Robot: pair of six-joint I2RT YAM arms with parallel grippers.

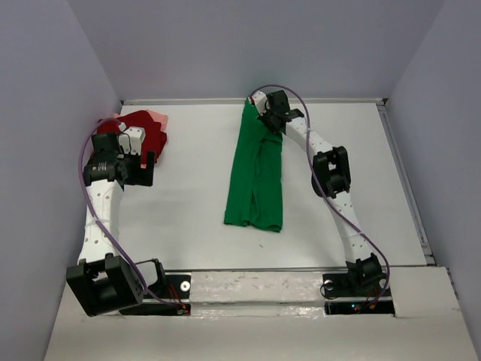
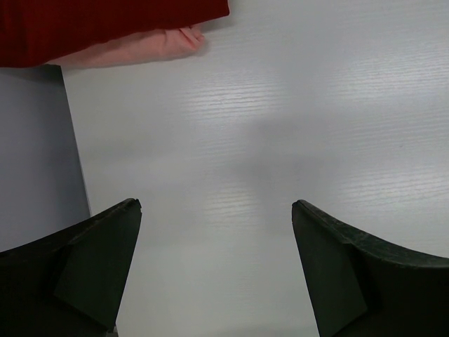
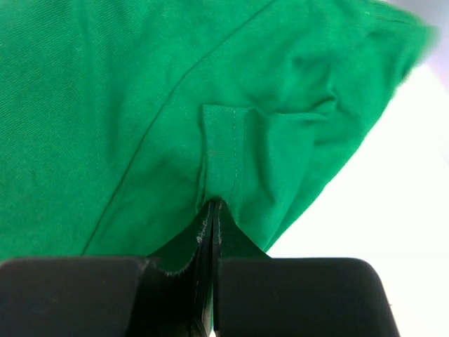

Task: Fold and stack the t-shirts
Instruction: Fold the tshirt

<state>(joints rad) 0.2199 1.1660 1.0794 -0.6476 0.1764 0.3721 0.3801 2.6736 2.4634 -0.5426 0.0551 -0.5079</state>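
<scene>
One bright green cloth t-shirt [image 1: 255,177], long axis laid near-to-far, was clamped at its far end by the right gripper [image 3: 212,210]; the left gripper [image 2: 216,204] was noted spread wide, empty, well apart.

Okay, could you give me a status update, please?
Left pincer open, empty, over table. Right pincer shut on green shirt, far end. Red shirt over pink shirt, far left. Nothing in the way.
</scene>
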